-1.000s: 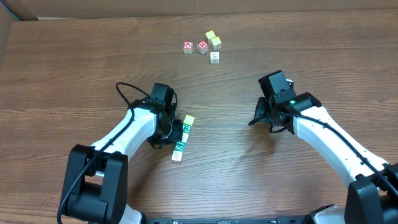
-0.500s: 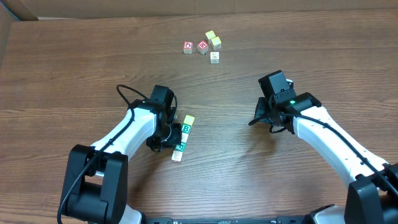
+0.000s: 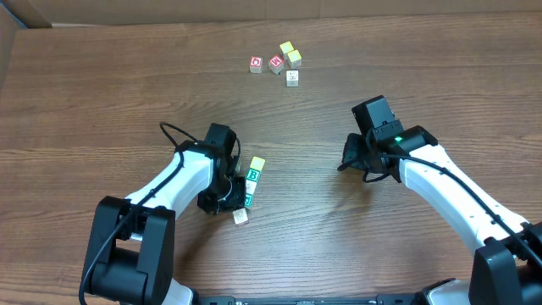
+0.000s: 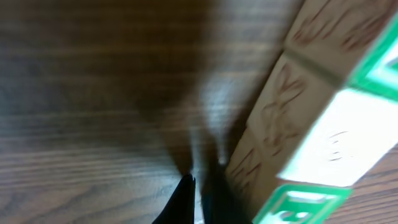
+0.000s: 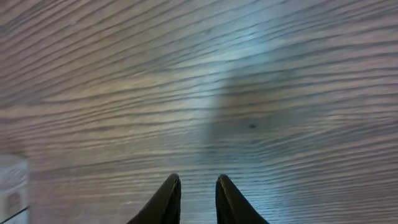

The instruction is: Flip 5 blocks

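Note:
A short row of blocks [image 3: 251, 181] lies on the table beside my left gripper [image 3: 230, 201]: a yellow-topped one [image 3: 257, 162] at the far end, then green-printed ones. The nearest block [image 3: 240, 217] sits slightly apart from the row and skewed. In the left wrist view the row [image 4: 292, 118] fills the right side, with picture-marked wooden sides and green-edged tops. My left gripper [image 4: 198, 185] is shut, its tips on the table against the row's left side and holding nothing. My right gripper [image 3: 345, 163] [image 5: 198, 186] hovers low over bare wood at mid-right, slightly open, nothing between its fingers.
A cluster at the far middle holds two red-printed cubes [image 3: 265, 63], two yellowish cubes [image 3: 290, 54] and a small white cube [image 3: 292, 77]. A pale blurred shape [image 5: 12, 183] shows at the left edge of the right wrist view.
My left gripper has slid toward the table's front along the row. The nearest block has been pushed out of line and now lies apart. The right arm has barely moved.

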`<action>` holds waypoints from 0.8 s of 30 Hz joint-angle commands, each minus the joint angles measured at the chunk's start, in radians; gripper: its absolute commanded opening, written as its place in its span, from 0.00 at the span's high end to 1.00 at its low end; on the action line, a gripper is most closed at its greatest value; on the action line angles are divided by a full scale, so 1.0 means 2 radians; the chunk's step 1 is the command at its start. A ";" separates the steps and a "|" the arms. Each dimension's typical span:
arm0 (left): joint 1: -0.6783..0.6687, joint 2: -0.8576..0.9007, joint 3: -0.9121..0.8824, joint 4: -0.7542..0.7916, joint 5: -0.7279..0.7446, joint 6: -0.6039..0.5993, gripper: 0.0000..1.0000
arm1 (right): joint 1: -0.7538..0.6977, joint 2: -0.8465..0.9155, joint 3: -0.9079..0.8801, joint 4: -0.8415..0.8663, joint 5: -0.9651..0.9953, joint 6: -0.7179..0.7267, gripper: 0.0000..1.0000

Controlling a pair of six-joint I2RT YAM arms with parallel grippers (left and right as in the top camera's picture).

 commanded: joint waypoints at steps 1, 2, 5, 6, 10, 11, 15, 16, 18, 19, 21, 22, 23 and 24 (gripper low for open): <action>-0.002 0.004 -0.008 -0.001 0.008 -0.006 0.96 | 0.004 0.000 -0.003 0.009 -0.040 0.002 0.80; -0.002 0.004 -0.008 -0.001 0.008 -0.007 0.96 | 0.007 0.000 -0.003 0.013 -0.042 0.002 0.80; -0.002 0.004 -0.008 0.005 -0.001 -0.006 0.96 | 0.023 0.000 -0.003 0.021 -0.042 0.019 0.80; 0.000 0.004 -0.007 0.010 -0.006 -0.007 0.96 | 0.030 0.000 -0.003 0.024 -0.042 0.028 0.80; 0.008 0.003 0.000 0.004 -0.022 -0.007 0.96 | 0.050 0.000 -0.003 0.031 -0.033 0.029 0.80; 0.013 0.003 0.008 -0.011 -0.060 -0.020 0.96 | 0.057 0.000 -0.003 0.030 -0.028 0.029 0.80; 0.029 -0.006 0.023 -0.053 -0.082 -0.057 0.96 | 0.068 0.002 -0.004 0.027 -0.028 0.029 0.80; 0.030 -0.010 0.023 -0.062 -0.073 -0.059 0.96 | 0.070 0.004 -0.004 0.026 -0.029 0.030 0.80; 0.030 -0.018 0.023 -0.083 -0.051 -0.063 0.96 | 0.071 0.008 -0.004 0.023 -0.029 0.033 0.80; 0.029 -0.020 0.022 -0.093 -0.037 -0.067 0.96 | 0.072 0.011 -0.004 0.023 -0.029 0.033 0.80; 0.027 -0.023 0.021 -0.111 -0.009 -0.066 0.96 | 0.072 0.018 -0.004 0.021 -0.029 0.033 0.80; 0.026 -0.023 0.019 -0.119 0.001 -0.066 0.96 | 0.072 0.023 -0.004 0.021 -0.029 0.033 0.80; 0.025 -0.023 0.016 -0.127 0.007 -0.066 0.96 | 0.072 0.027 -0.004 0.021 -0.029 0.033 0.80; 0.025 -0.023 0.012 -0.131 0.016 -0.066 0.96 | 0.072 0.033 -0.004 0.021 -0.029 0.033 0.80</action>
